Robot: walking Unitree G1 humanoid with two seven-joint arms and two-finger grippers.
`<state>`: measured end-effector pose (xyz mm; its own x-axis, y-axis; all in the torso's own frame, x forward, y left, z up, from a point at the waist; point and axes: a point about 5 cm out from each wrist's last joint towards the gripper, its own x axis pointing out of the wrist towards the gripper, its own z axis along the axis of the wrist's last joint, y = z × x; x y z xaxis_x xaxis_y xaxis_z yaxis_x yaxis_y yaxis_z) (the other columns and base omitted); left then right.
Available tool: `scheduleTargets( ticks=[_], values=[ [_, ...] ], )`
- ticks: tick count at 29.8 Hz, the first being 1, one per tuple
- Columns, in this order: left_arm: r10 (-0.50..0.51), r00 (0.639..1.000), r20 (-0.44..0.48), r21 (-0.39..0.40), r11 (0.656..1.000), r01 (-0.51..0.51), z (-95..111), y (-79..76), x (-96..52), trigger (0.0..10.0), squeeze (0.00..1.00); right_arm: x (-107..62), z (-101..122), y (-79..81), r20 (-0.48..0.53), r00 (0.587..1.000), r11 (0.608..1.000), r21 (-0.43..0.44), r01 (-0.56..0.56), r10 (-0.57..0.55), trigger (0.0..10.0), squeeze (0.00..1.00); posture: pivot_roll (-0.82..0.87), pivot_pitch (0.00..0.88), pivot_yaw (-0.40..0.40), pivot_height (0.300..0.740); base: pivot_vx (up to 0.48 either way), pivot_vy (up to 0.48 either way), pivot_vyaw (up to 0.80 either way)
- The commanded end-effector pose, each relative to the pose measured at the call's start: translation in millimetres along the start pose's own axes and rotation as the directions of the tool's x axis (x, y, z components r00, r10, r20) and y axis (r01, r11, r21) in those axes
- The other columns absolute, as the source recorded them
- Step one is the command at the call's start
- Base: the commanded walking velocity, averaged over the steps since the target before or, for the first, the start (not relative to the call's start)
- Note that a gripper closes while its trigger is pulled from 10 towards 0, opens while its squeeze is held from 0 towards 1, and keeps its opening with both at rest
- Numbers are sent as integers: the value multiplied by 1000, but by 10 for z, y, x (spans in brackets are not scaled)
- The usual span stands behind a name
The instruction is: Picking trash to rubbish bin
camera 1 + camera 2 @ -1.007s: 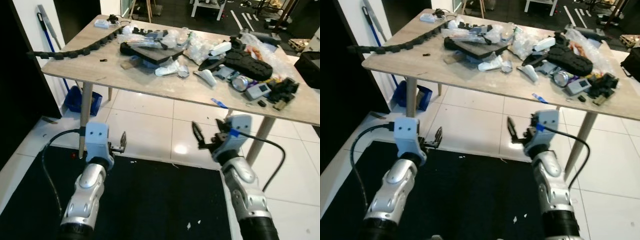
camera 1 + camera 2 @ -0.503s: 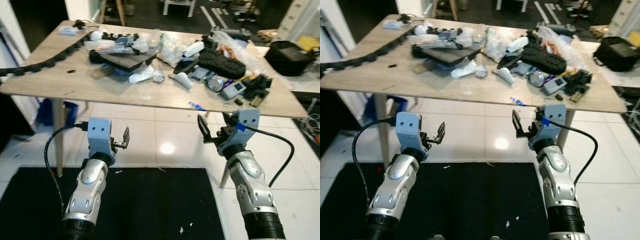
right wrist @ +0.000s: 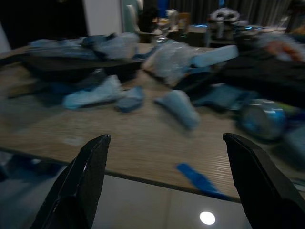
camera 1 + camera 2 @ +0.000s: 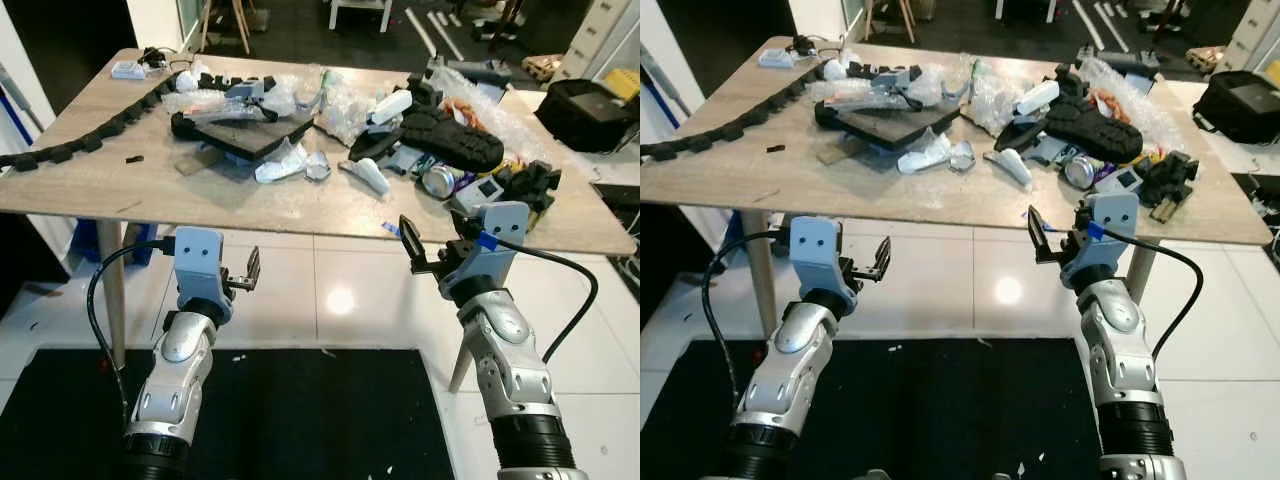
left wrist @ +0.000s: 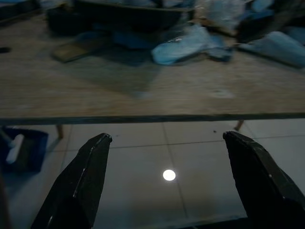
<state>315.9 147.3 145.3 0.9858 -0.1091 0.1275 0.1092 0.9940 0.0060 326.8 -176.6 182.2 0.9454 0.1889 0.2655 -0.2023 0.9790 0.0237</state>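
Two grippers, left (image 4: 250, 272) and right (image 4: 428, 247), hung spread and empty in front of one wooden table (image 4: 150, 185), where the trash heap (image 4: 340, 115) stretched from nine toward three o'clock across its far half.

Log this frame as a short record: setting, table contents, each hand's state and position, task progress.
setting: indoor room, white tile floor, black mat underfoot
table: wooden, cluttered with plastic wrap, black shoe, can, black chain
left hand: open, empty, in front of table edge
right hand: open, empty, at table's front edge
blue scrap: near front edge, ahead of right hand
progress: nothing picked yet
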Motion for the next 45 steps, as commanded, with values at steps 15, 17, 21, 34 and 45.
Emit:
scheduleTargets(
  ticks=[15,17,21,34,45],
  values=[
    [-1,1000,-18,4,1000,1,-32,13,-17,10000,0,-59,-109,-125,-26,996,990,108,89,-87,10000,0,7,132,-49,740,310,0,0],
    [-2,1000,-18,4,1000,2,-32,16,-18,10000,0,-58,-109,-128,-25,996,989,112,91,-89,10000,0,8,122,-47,740,309,0,0],
    [-5,1000,-16,6,1000,5,-29,21,-14,10000,0,-56,-115,-121,-27,996,992,99,84,-81,10000,0,9,114,-47,740,308,0,0],
    [-10,1000,-8,8,1000,10,-17,15,7,10000,0,-40,-127,-137,-27,997,993,85,80,-78,10000,0,12,95,-50,740,309,0,0],
    [-16,1000,-7,16,1000,16,-17,11,16,10000,0,-35,-135,-140,-28,997,994,75,75,-73,10000,0,12,92,-52,740,309,0,0]
  ],
)
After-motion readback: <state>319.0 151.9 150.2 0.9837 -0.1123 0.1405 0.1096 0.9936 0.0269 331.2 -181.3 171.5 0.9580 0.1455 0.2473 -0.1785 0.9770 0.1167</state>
